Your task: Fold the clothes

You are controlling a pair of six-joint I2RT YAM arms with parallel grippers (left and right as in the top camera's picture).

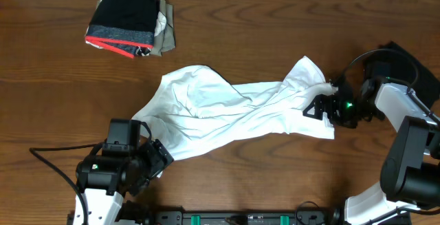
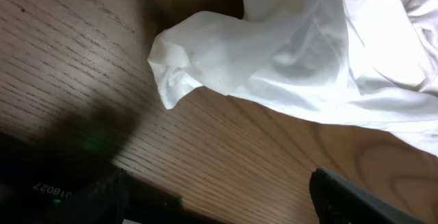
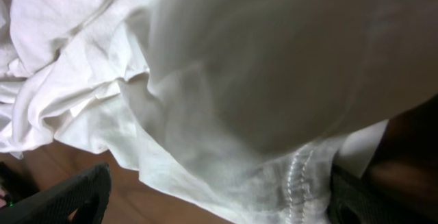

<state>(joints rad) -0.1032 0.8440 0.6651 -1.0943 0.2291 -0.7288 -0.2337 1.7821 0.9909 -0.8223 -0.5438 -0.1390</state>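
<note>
On the table (image 1: 275, 18): one white shirt (image 1: 227, 108), unfolded; one folded pile (image 1: 130, 20) of clothes.
Shirt position: mid-table, stretched in a rumpled band from near the left arm's side across to the right arm's side, heavily wrinkled and bunched along its length.
Shirt ends: left end a loose rounded flap lying on the wood; right end peaked up in a small ridge just beside the right hand.
Folded pile: far left corner area, well apart from the shirt; black piece on top, grey layer with a red edge under it, beige and white showing at the side.
Left hand (image 1: 157, 155): fingers spread wide, nothing between them, bare wood under the gap; it sits just beside the shirt's left end. In the wrist view the left hand (image 2: 217, 183) faces the shirt flap (image 2: 274, 59), apart from it.
Right hand (image 1: 328, 108): at the shirt's right end, fingers spread wide. In the wrist view the right hand (image 3: 219, 183) has white cloth (image 3: 205, 80) lying between and over the fingers, not pinched.
Cable (image 1: 55, 163): black, trailing off left from the left arm.
</note>
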